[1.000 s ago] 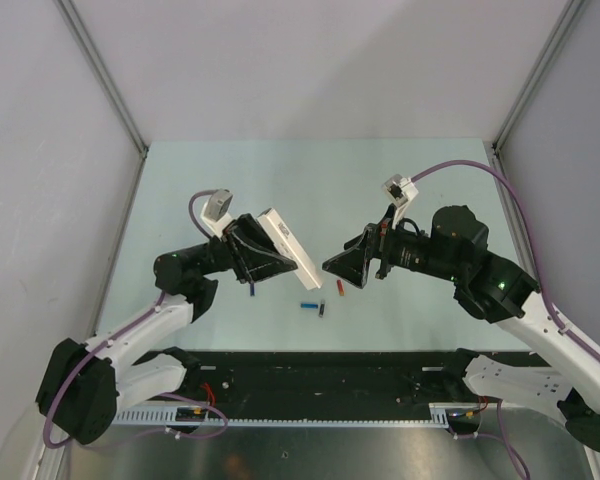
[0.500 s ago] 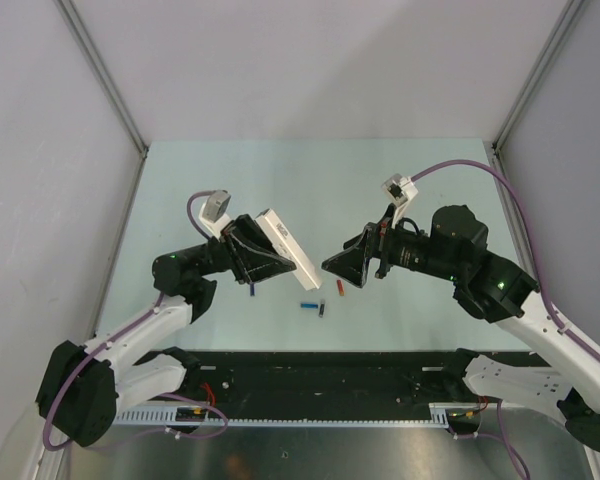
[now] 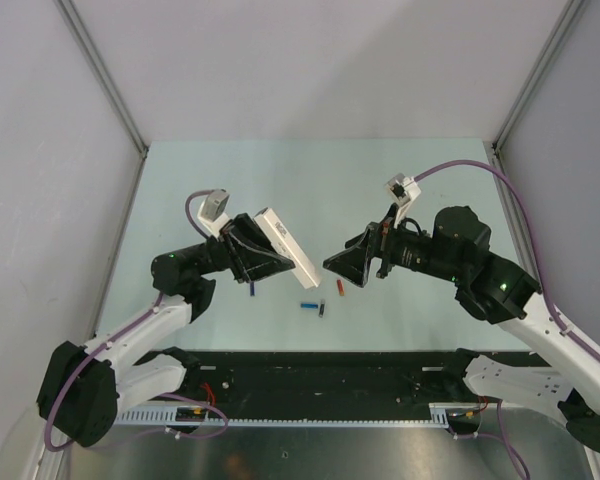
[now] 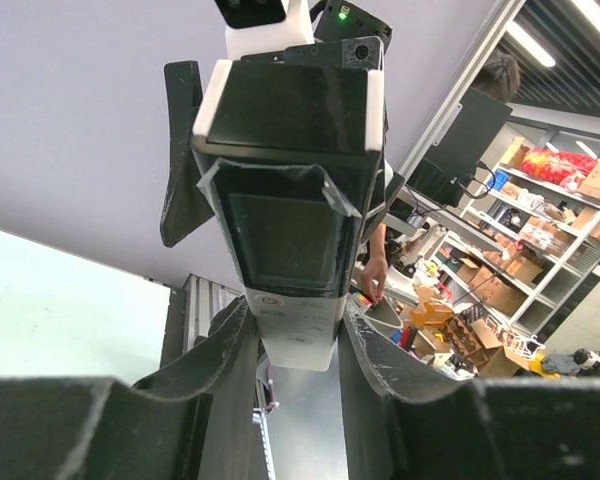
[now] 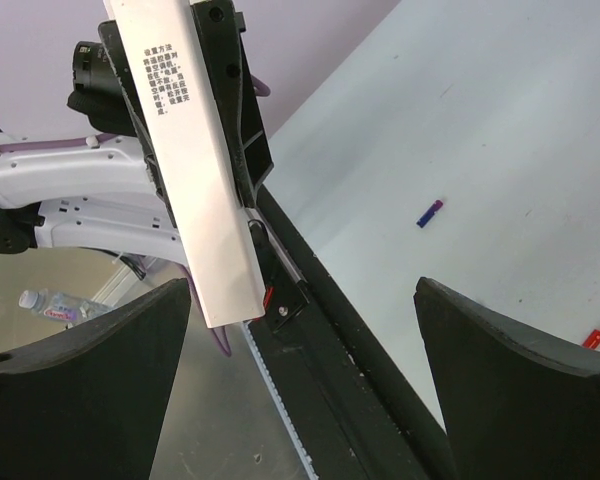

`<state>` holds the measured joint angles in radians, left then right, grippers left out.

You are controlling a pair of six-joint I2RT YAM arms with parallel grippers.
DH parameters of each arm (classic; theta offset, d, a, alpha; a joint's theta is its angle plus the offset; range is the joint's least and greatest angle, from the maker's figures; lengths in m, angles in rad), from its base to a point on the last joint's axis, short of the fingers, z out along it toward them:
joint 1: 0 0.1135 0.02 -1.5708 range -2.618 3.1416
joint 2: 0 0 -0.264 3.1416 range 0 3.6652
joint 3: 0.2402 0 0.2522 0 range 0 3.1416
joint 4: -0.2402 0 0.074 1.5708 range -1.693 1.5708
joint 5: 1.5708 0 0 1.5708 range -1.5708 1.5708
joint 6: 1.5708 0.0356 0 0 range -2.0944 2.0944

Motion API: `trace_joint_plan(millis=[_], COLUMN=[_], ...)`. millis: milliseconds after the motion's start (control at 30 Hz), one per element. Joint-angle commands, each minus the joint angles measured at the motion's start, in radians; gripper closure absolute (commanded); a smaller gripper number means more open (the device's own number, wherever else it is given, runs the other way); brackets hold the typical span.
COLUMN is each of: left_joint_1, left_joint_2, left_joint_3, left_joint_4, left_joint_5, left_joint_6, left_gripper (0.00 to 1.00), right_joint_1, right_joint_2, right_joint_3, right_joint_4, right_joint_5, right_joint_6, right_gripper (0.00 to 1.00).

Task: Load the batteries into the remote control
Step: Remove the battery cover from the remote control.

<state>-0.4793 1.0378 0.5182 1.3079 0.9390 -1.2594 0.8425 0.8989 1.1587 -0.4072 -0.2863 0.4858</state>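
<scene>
Left hand [image 4: 298, 345] clamped on remote control [image 3: 288, 245], held above desk [image 3: 310, 180]; long axis diagonal (far-left to near-right from above), near end toward right hand [image 3: 342, 266], fingers wide apart, empty. Batteries [image 3: 307, 305] on desk below.

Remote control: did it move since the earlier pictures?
Yes, a tiny bit. The remote control, held by the left claw, shifted left, a little farther from the red battery, which stayed put.
</scene>
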Motion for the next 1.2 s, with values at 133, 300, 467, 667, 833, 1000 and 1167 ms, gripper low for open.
trace_joint_plan(millis=[133,300,467,667,833,1000,1167], left_joint_1=[0.021,0.024,0.024,0.025,0.027,0.025,0.025], left_joint_2=[-0.027,-0.035,-0.039,-0.042,-0.041,-0.045,-0.056], left_joint_3=[0.006,0.003,-0.006,-0.010,-0.018,-0.018,-0.029], left_joint_4=[0.369,0.369,0.369,0.369,0.369,0.369,0.369], left_joint_5=[0.003,0.000,0.003,0.003,-0.002,-0.003,-0.005], left_joint_6=[-0.021,-0.023,-0.023,-0.025,-0.026,-0.029,-0.032], left_gripper=[1.00,1.00,1.00,1.00,1.00,1.00,1.00], right_joint_1=[0.015,0.017,0.020,0.024,0.029,0.032,0.035], right_joint_2=[-0.005,-0.003,-0.002,0.008,0.015,0.011,0.032], right_joint_3=[0.002,0.002,0.002,0.002,0.002,0.002,0.002], right_joint_4=[0.018,0.024,0.015,0.021,0.027,0.042,0.048], right_joint_5=[0.025,0.029,0.035,0.038,0.041,0.038,0.032], right_joint_6=[0.010,0.014,0.016,0.014,0.016,0.016,0.008], right_gripper=[0.00,0.00,0.00,0.00,0.00,0.00,0.00])
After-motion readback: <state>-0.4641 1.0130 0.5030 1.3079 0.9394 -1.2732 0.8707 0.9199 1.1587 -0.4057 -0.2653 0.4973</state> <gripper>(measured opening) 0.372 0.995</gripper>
